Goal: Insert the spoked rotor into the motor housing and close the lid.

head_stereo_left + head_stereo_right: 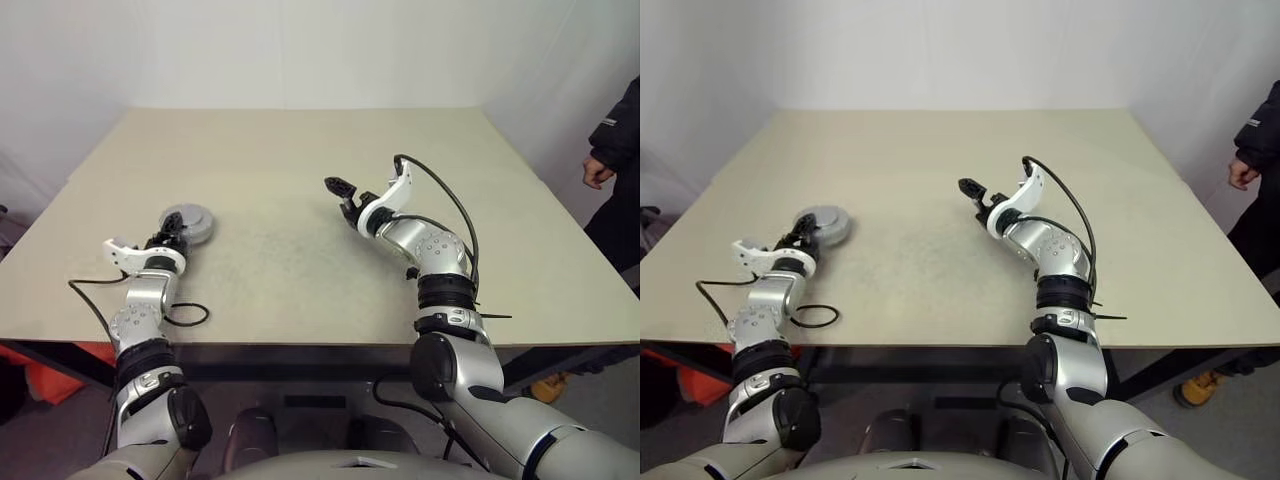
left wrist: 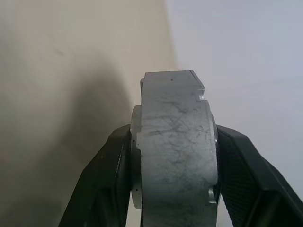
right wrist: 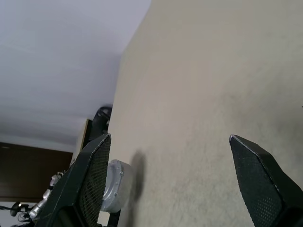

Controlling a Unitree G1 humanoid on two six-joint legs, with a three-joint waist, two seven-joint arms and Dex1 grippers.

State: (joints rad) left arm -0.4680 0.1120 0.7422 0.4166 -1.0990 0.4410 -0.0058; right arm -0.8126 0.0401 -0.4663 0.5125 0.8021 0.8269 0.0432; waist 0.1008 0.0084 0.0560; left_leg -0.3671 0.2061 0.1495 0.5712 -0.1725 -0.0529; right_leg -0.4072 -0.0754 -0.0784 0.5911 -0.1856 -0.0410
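The beige table (image 1: 300, 150) carries one visible workpiece: the motor housing (image 1: 188, 222), a squat round silver body located near the left edge. A grey disc surface, presumably the lid, covers the top of the housing in the head views; the seating of the lid cannot be confirmed. The spoked rotor cannot be identified.

The left gripper (image 1: 172, 238) is clamped on the motor housing. In the left wrist view, both black fingers (image 2: 106, 184) bear against opposite sides of the grey metal body (image 2: 175, 151), with the jaws held at a moderate width by the part.

The right gripper (image 1: 343, 194) is raised above the centre of the table, well apart from the housing. Its jaws are spread wide and hold nothing.

A black cable (image 1: 185, 316) loops on the table beside the left forearm. A person in dark clothing (image 1: 615, 150) stands at the right side of the table. No obstruction lies between the grippers. No legible markings or labels are visible.
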